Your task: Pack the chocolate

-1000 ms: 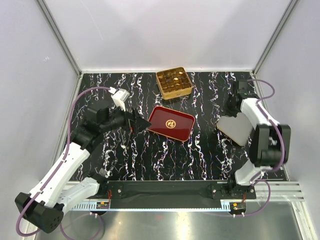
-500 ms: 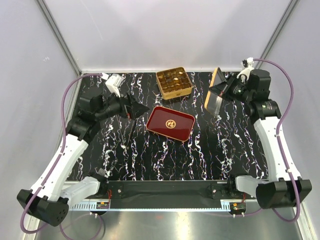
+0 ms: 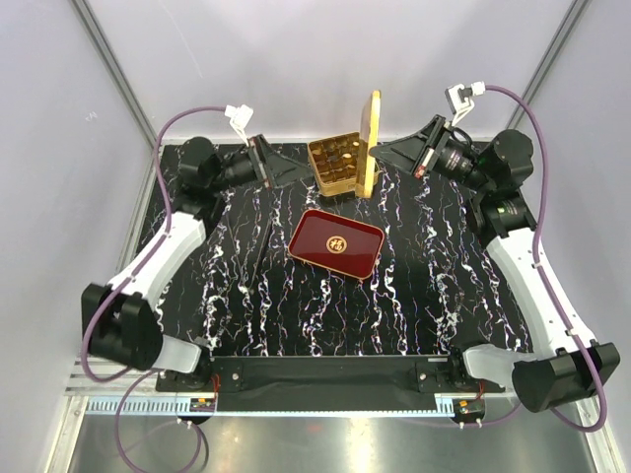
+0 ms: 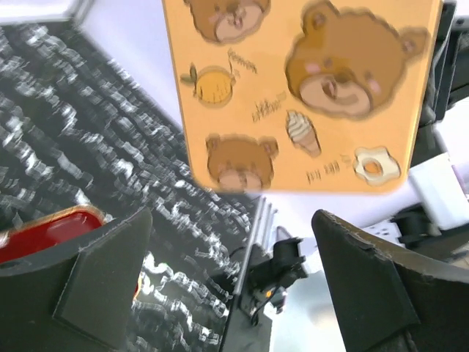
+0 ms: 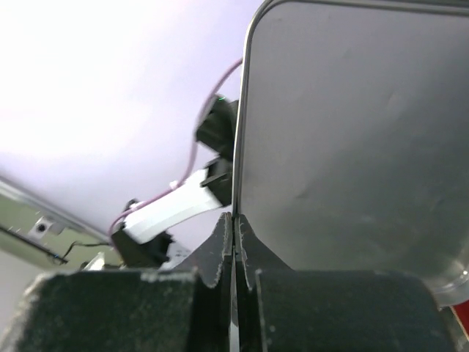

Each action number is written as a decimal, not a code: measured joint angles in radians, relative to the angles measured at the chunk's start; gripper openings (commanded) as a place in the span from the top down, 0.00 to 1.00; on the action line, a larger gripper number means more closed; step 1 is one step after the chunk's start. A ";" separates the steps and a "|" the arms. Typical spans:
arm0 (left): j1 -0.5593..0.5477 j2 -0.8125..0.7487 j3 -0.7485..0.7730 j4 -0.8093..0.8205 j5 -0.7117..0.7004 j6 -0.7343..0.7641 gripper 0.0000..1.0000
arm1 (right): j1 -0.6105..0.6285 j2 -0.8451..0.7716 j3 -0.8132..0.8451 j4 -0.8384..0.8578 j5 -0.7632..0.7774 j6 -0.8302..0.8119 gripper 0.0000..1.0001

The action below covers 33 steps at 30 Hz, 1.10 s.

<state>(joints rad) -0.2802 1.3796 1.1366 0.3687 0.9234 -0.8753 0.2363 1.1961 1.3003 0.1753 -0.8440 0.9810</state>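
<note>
In the upper centre of the overhead view, the small brown and tan chocolate pieces (image 3: 338,156) sit in the divided cells of the square gold tin (image 3: 333,185) on the black marbled table (image 3: 414,296). The right gripper (image 3: 383,152) is clamped tight on the edge of a flat orange tin lid printed with cartoon bears (image 4: 300,88), holding it upright on edge at the tin's right side. The left gripper (image 3: 294,175) is spread wide with nothing in it, just left of the tin. A glossy red rectangular tray (image 3: 336,242) lies mid-frame, below the tin.
</note>
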 measured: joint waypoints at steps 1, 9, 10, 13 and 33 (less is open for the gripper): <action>0.000 0.033 0.025 0.040 0.013 -0.027 0.02 | 0.006 0.006 0.003 0.036 -0.013 0.023 1.00; 0.000 0.235 0.080 0.494 0.065 -0.320 0.02 | 0.074 0.035 0.020 0.201 -0.048 0.135 1.00; 0.000 0.264 0.085 0.541 0.066 -0.358 0.02 | 0.080 0.037 0.024 0.212 -0.051 0.141 1.00; -0.006 0.346 0.099 0.669 0.069 -0.463 0.02 | 0.093 0.040 0.032 0.245 -0.059 0.155 1.00; -0.080 0.498 0.206 0.913 -0.006 -0.850 0.09 | 0.105 0.064 -0.029 0.422 -0.058 0.271 1.00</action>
<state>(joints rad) -0.3603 1.8774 1.3422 1.2819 0.9173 -1.7252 0.3412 1.2598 1.2713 0.5968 -0.9020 1.2518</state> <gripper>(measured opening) 0.941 0.011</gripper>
